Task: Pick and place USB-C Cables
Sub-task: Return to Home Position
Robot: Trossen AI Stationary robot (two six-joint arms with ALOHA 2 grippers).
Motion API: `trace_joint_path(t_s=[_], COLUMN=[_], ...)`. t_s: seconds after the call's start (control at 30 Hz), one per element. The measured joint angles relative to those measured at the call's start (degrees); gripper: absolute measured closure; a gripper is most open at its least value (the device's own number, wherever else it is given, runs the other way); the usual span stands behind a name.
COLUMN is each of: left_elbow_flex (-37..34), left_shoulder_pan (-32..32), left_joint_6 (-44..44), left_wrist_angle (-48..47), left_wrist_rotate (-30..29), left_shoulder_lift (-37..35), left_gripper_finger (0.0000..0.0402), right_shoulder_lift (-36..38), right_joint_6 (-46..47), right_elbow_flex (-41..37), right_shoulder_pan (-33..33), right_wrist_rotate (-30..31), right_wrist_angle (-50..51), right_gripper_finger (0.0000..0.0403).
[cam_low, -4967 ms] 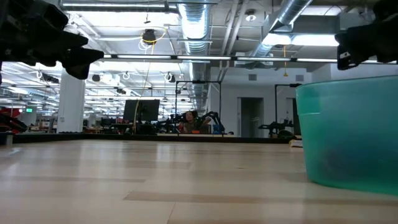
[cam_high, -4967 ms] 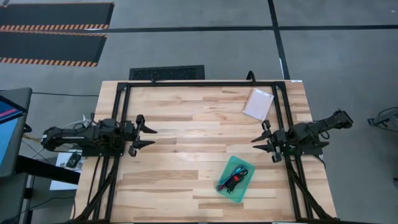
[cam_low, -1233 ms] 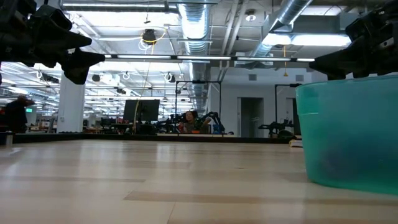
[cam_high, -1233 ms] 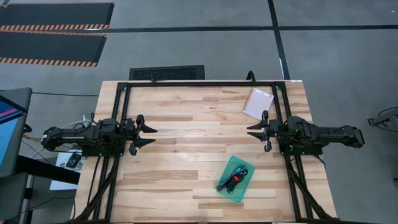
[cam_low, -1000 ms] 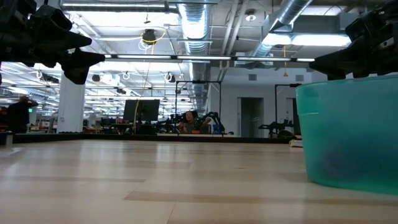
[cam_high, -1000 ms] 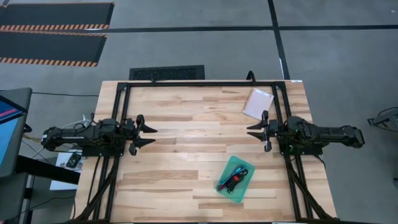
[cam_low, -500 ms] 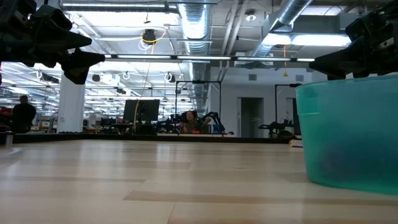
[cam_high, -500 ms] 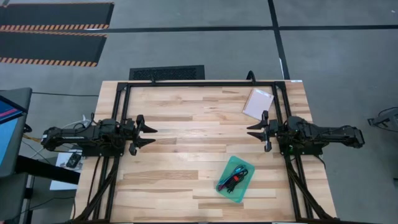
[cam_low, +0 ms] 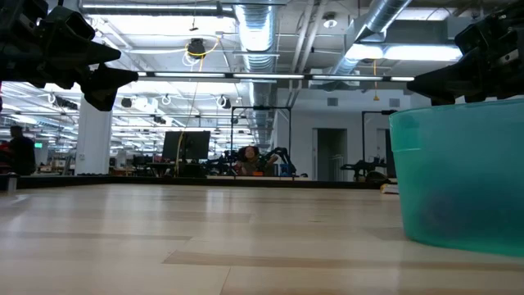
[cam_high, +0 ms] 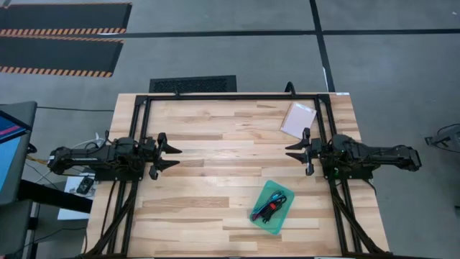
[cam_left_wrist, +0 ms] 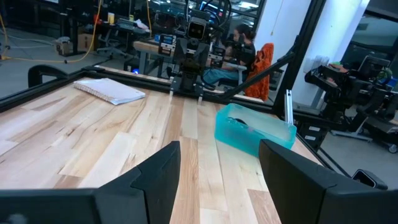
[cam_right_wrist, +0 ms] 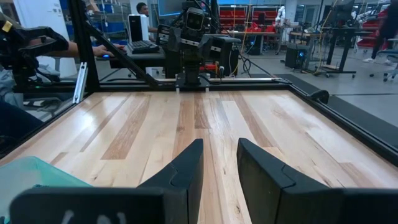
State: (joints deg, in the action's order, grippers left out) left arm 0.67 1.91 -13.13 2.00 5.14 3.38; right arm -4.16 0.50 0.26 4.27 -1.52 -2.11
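The left end effector [cam_high: 175, 157] hangs with its fingers spread and nothing between them, above the left edge of the light wooden tabletop [cam_high: 215, 140]. The right end effector [cam_high: 291, 153] faces it from the right edge, also released and empty.

The three coiled USB-C cables [cam_high: 270, 207], one teal-blue, one maroon-pink and one black with a red band, lie together inside the translucent green rectangular plastic tray [cam_high: 282, 220]. The tray sits on the near right part of the tabletop, well apart from both arms. A pale pink spiral-bound notebook [cam_high: 298, 119] lies near the far right corner.

No cable shows on the bare wood, so the placing looks finished. Only settling both arms at rest seems to be left.

No brand, label or writing can be read on the cables, tray or notebook.
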Motion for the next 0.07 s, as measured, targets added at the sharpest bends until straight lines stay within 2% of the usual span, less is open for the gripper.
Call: trace_joint_path(t_s=[0.07], left_elbow_flex=[0.0], left_shoulder_pan=[-0.02], left_joint_6=[0.0], left_wrist_angle=[0.0], left_wrist_rotate=[0.0], left_shoulder_lift=[0.0], left_gripper_finger=[0.0194], right_shoulder_lift=[0.0], right_joint_6=[0.01], right_elbow_flex=[0.01], right_shoulder_pan=[0.0], right_wrist_rotate=[0.0], right_wrist_angle=[0.0], right_gripper_finger=[0.028])
